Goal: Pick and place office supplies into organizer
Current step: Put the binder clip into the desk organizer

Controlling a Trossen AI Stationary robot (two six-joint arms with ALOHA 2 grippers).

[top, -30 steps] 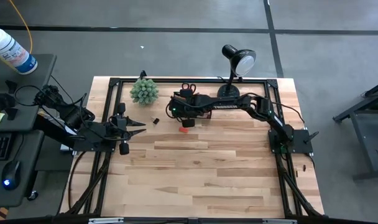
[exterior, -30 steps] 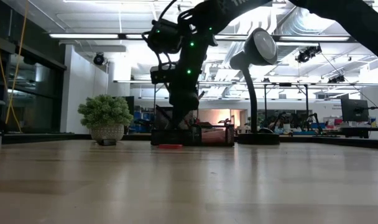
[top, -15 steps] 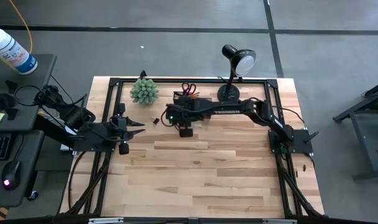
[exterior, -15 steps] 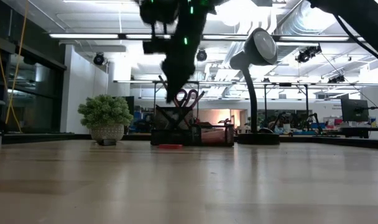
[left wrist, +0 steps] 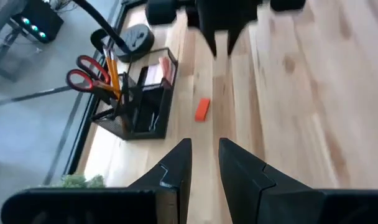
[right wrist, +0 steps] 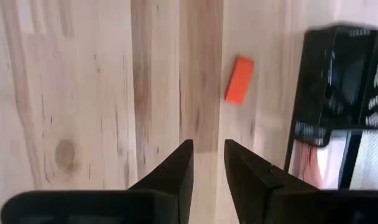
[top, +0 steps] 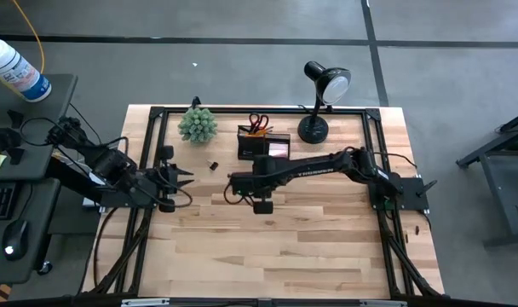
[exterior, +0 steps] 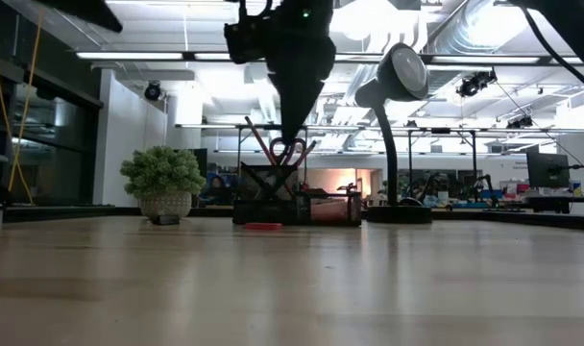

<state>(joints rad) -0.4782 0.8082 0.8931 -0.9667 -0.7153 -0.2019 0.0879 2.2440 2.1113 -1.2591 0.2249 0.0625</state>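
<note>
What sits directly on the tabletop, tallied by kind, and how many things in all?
Black desk lamp: 1
Green spiky plant ball: 1
Black mesh organizer: 1
Small orange block: 1
Small dark bit: 1
Total: 5

The right gripper (top: 261, 205) has drawn back from the organizer (top: 263, 144).

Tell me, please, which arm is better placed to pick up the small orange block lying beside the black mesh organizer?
The right: its gripper hangs near the orange block, which its wrist camera sees; the left gripper is at the table's edge.
</note>
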